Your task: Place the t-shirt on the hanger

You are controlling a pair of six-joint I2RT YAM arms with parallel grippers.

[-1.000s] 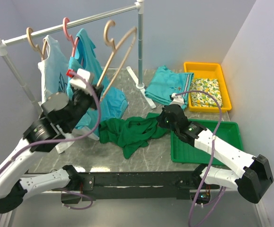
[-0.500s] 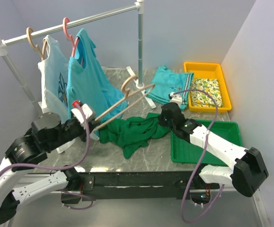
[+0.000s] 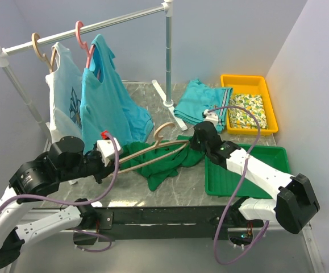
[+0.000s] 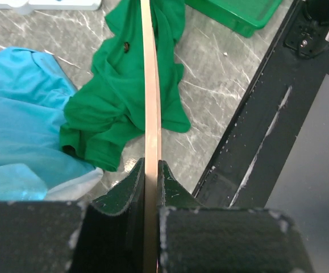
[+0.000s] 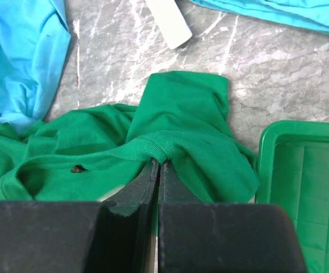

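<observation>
The dark green t-shirt (image 3: 155, 162) lies crumpled on the marble table, and also shows in the left wrist view (image 4: 124, 108) and the right wrist view (image 5: 190, 122). My left gripper (image 3: 110, 158) is shut on one end of the beige hanger (image 3: 147, 153), which lies low and nearly level over the shirt, its hook (image 3: 164, 128) pointing right. In the left wrist view the hanger bar (image 4: 151, 102) runs straight out from between the fingers of the left gripper (image 4: 151, 166). My right gripper (image 3: 196, 142) is shut on the shirt's ribbed collar, as the right wrist view shows (image 5: 159, 163).
A clothes rail (image 3: 96, 25) holds a white printed shirt (image 3: 65, 91) and a turquoise shirt (image 3: 110, 96) on a pink hanger. The rail's right post (image 3: 169, 57) stands behind. A folded turquoise garment (image 3: 201, 105), a yellow tray (image 3: 232, 79) and a green tray (image 3: 249, 173) are at the right.
My left arm has brought the hanger down from beside the rail to low over the green t-shirt, its hook swinging right. My right gripper has stayed on the collar.
</observation>
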